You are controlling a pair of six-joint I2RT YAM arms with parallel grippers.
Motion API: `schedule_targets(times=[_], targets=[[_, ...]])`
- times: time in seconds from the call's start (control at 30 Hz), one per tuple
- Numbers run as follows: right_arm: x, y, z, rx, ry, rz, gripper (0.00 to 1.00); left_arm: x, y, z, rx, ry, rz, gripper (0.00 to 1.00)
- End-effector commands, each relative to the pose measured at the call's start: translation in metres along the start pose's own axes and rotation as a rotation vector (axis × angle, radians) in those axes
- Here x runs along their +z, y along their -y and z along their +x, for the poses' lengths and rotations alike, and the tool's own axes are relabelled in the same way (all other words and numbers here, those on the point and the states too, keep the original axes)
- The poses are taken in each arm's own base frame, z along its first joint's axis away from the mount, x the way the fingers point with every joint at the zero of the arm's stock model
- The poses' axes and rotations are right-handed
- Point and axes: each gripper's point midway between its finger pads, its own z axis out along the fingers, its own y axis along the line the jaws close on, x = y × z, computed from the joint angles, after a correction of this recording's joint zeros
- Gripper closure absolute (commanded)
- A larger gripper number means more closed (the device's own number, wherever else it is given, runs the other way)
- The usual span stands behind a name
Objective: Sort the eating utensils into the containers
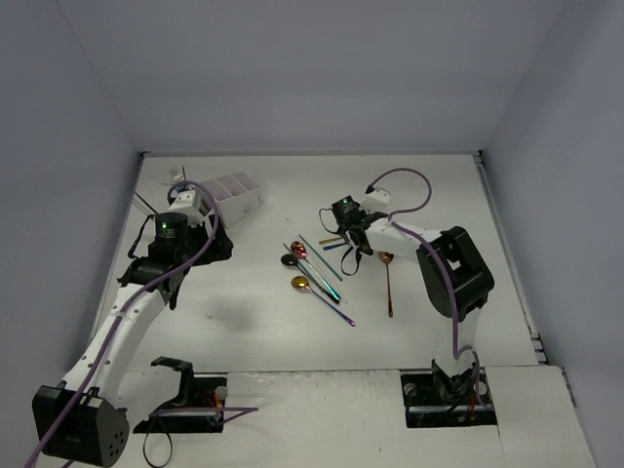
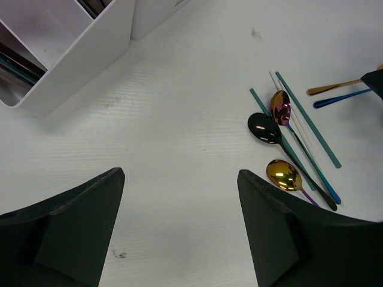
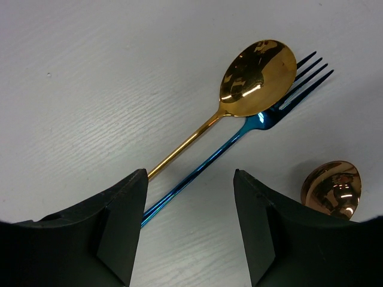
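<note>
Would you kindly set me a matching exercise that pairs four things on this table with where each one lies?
Things:
1. white caddy
2. blue fork
3. black spoon
4. copper spoon

Places:
A. alone, just outside the fingers of the right gripper
B. in the mid-table cluster of spoons and sticks
C. far left of the top view, utensils already inside
D. handle running between the right gripper's fingers

Pairs: 1-C, 2-D, 3-B, 4-A
</note>
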Motion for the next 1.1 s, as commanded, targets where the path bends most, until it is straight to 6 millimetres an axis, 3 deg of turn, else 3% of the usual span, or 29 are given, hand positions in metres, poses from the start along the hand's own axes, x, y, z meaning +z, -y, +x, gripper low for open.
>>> schedule_targets(times=[0.0,0.63,0.83,1.07], targets=[[0.002,0.004,-0.018,0.046,0.059,0.056,0.45,-0.010,0.012,-0.029,0.013,0.092,0.040,0.26],[0.018,0.017,0.010,-0.007,0.002,0.114,0.59,-0.011,0.015,-0.031,0.011,0.095,0.055,0.26],[0.016,0.025,0.015,-0.017,-0.015,0.123,0.72,-0.011,0.014,-0.030,0.006,0.094,0.054,0.26],[0.014,0.050,0.015,-0.010,-0.032,0.155,0.99,-0.011,0.014,-0.031,0.001,0.095,0.057,0.26]])
